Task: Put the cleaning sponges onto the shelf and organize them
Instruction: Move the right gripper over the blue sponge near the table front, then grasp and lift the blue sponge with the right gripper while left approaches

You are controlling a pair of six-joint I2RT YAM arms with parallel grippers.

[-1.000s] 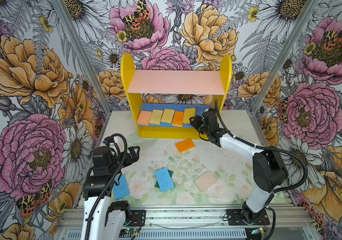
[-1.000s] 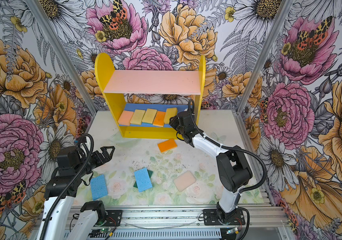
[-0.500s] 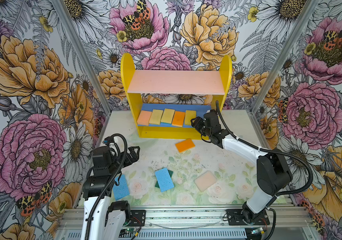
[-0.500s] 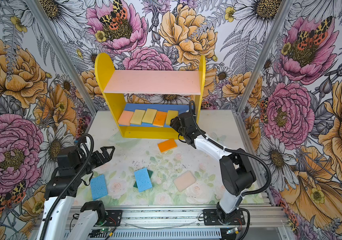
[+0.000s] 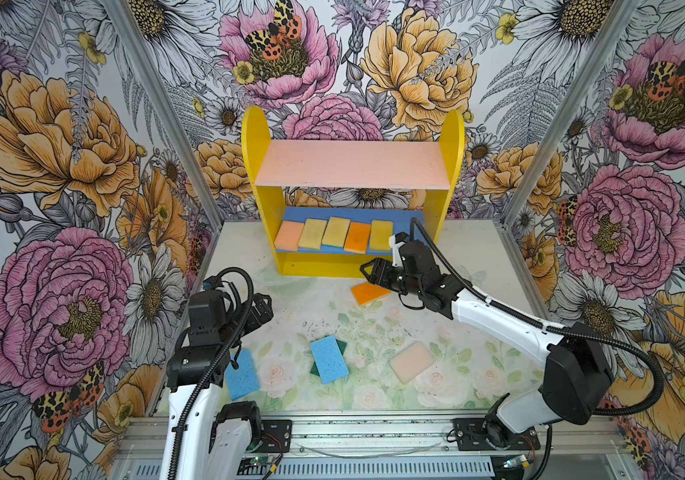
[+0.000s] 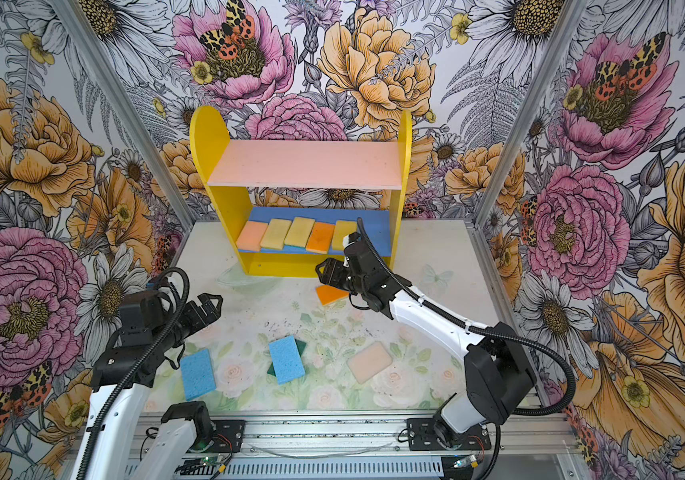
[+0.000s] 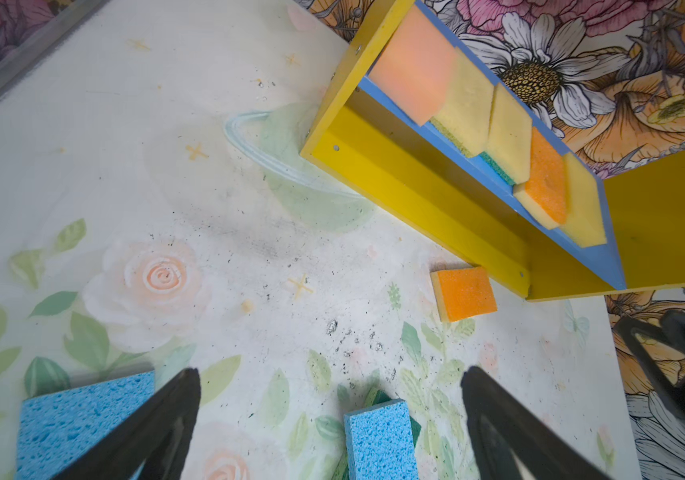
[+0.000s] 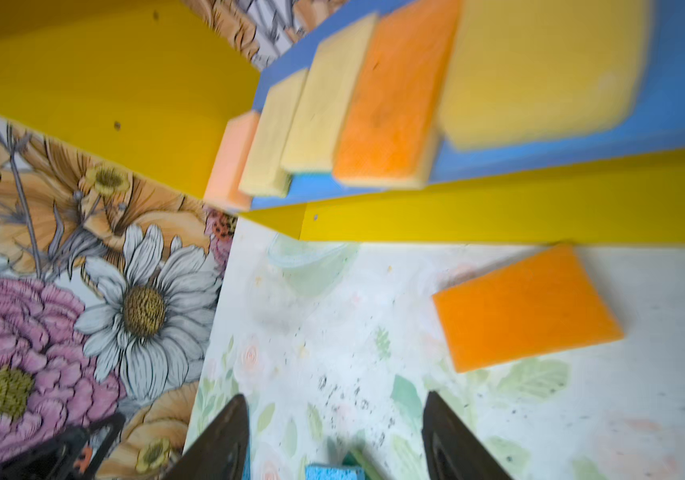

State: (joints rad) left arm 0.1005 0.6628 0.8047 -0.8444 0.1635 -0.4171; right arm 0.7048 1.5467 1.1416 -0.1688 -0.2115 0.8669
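**Fig.** Both top views, w/ wrist views.

- **Shelf** [image 5: 255, 137] stands at the rear of the bench [image 5: 303, 303]. Its blue lower board [image 5: 405, 220] carries the sponge row [image 5: 335, 232]: five pcs, overlapping, L to R peach, yellow, yellow, orange, yellow.
- **On the bench:**
  - The loose orange sponge [image 5: 367, 293] lies just in front of the shelf base.
  - The left blue sponge [image 5: 241, 374] lies near the L arm.
  - The centre blue sponge [image 5: 328, 359] lies partly over the dark green sponge [image 5: 341, 345].
  - The pale peach sponge [image 5: 411, 361] lies to the right of those two.
- **Right gripper** [image 5: 372, 272] is well above the bench, in front of the shelf. Its fingers [image 8: 224, 432] are apart w/ nothing between them.
- **Left gripper** [image 6: 209, 305] is over the front-left bench, well apart from the shelf. Its fingers [image 7: 166, 407] are spread wide and empty.
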